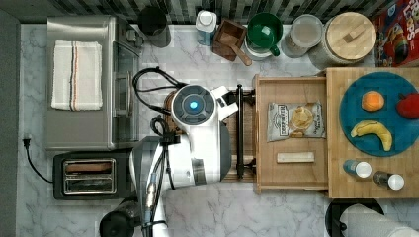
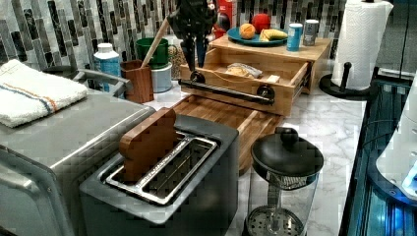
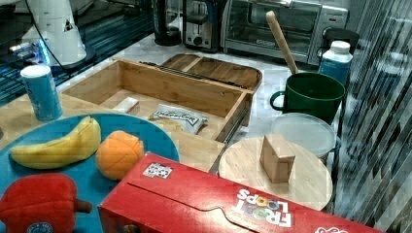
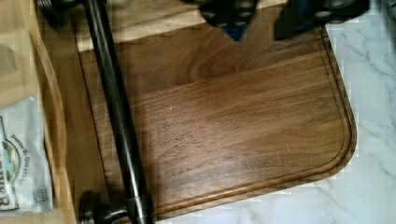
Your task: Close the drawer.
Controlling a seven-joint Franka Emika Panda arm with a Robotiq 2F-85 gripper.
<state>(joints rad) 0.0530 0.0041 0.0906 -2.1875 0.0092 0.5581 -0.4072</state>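
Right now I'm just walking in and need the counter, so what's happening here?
A robot arm's claw hangs above the black bar handle of the wooden drawer, not touching it. The drawer stands pulled out over the dark cutting board, holding a chip bag and a small pale block. It is not yet closed.

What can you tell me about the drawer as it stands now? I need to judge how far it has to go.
The drawer is a shallow light bamboo box with a raised rim, pulled far out from under the light wood top. A long black bar handle on two round mounts crosses its front, above the darker cutting board. Inside lie a chip bag and a small pale block. The gripper hangs well above the handle, near its middle.
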